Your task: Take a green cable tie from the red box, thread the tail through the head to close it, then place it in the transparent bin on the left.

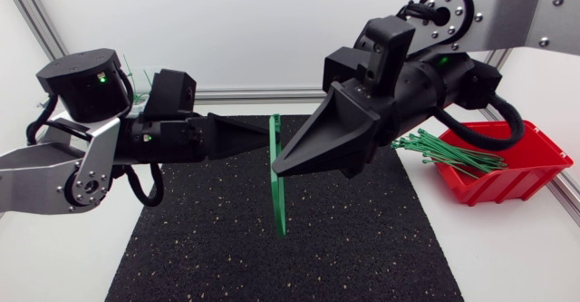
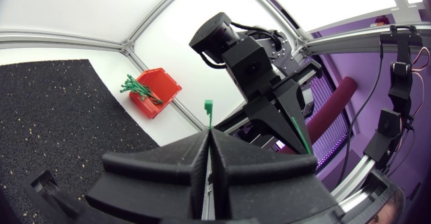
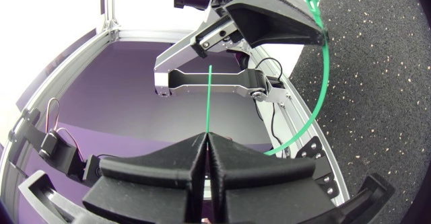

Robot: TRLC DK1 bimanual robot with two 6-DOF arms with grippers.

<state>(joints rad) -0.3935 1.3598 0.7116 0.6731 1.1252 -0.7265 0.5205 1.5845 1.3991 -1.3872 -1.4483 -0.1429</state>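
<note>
Both claws meet tip to tip over the middle of the black mat [image 1: 272,266], and each is clamped on the same green cable tie [image 1: 278,189]. My left claw [image 1: 265,139] pinches it near the head, and my right claw [image 1: 276,168] pinches the thin tail. The red box [image 1: 512,170] sits well apart from them on the white table [image 1: 507,257], at the mat's right edge, with a bundle of spare ties [image 1: 453,152] fanning out over its rim. Nothing lies between the claws but the tie itself.

From above, the tie looks like a flat upright strip dropping below the claws. The left wrist view shows the small square head [image 2: 209,105] poking out just past my closed fingertips. Only the right wrist view shows the tie bending in a wide arc from the left claw round to my right one.
</note>
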